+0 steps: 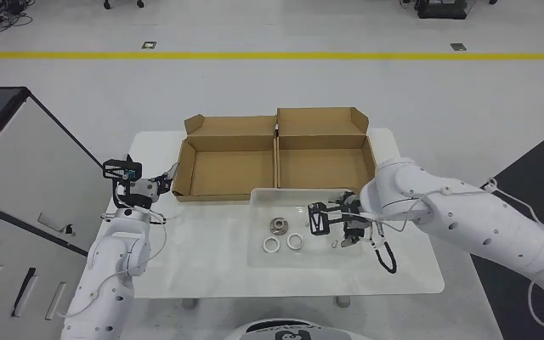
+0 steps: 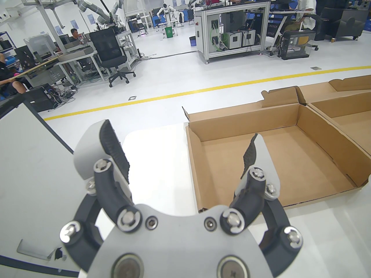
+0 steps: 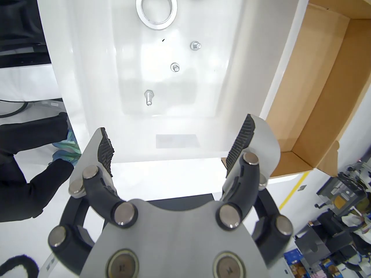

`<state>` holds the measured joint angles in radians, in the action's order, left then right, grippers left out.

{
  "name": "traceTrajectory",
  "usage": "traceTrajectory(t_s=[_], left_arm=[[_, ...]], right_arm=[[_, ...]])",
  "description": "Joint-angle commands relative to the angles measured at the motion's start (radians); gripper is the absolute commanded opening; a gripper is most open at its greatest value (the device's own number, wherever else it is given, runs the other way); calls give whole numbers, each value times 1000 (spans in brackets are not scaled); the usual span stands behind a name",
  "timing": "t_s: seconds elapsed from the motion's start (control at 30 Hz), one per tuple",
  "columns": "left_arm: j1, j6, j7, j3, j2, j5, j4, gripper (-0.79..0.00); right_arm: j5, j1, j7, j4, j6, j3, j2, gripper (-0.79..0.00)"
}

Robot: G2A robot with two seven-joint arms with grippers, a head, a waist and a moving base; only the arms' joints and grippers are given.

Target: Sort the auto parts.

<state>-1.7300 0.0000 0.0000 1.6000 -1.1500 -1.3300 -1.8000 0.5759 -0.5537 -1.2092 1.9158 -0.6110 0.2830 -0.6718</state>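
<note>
- Table: white rectangular table [image 1: 204, 255], centre of the top view, standing on a pale grey floor [image 1: 382, 85].
- Floor marking: yellow painted line [image 1: 272, 55] across the upper part of the frame.
- Boxes: two open brown cardboard boxes, left [image 1: 228, 174] and right [image 1: 323, 168], touching side by side at the table's far edge.
- Tray: shallow white plastic tray [image 1: 289, 204], just below the right box.
- Parts in the tray:
  - one flanged metal hub [image 1: 277, 225];
  - two silver rings [image 1: 271, 246] [image 1: 295, 241] near its lower left;
  - three small bolts [image 3: 195, 45] [image 3: 174, 67] [image 3: 149, 97], apart from one another.
- Right gripper [image 3: 175, 133]: over the tray's right half, jaws spread, nothing between them.
- Left gripper [image 2: 181, 137]: centre-left of the top view, just beside the left box's outer wall, jaws spread, nothing held.
- Room: black office chair [image 2: 111, 50], framed equipment bench [image 2: 232, 30].
</note>
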Motion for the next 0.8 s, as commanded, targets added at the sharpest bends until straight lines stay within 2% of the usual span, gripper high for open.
traceTrajectory(t_s=[0.0,0.17,0.2,0.23,0.3,0.4,0.47,0.77], left_arm=[[0,0,0,0,0,0,0,0],[0,0,0,0,0,0,0,0],[0,0,0,0,0,0,0,0],[0,0,0,0,0,0,0,0],[0,0,0,0,0,0,0,0],[0,0,0,0,0,0,0,0],[0,0,0,0,0,0,0,0],[0,0,0,0,0,0,0,0]], right_arm=[[-16,28,1,-19,-1,-34,-11,0],[-50,87,-5,-52,5,-102,-38,-12],[-54,96,-7,-58,7,-113,-42,-89],[-59,98,-9,-64,9,-113,-47,-200],[-59,93,-11,-72,11,-113,-55,-320],[-53,83,-15,-81,14,-113,-65,-348],[-47,75,-19,-85,19,-113,-69,-394],[-20,38,-45,-82,45,-113,-76,-413]])
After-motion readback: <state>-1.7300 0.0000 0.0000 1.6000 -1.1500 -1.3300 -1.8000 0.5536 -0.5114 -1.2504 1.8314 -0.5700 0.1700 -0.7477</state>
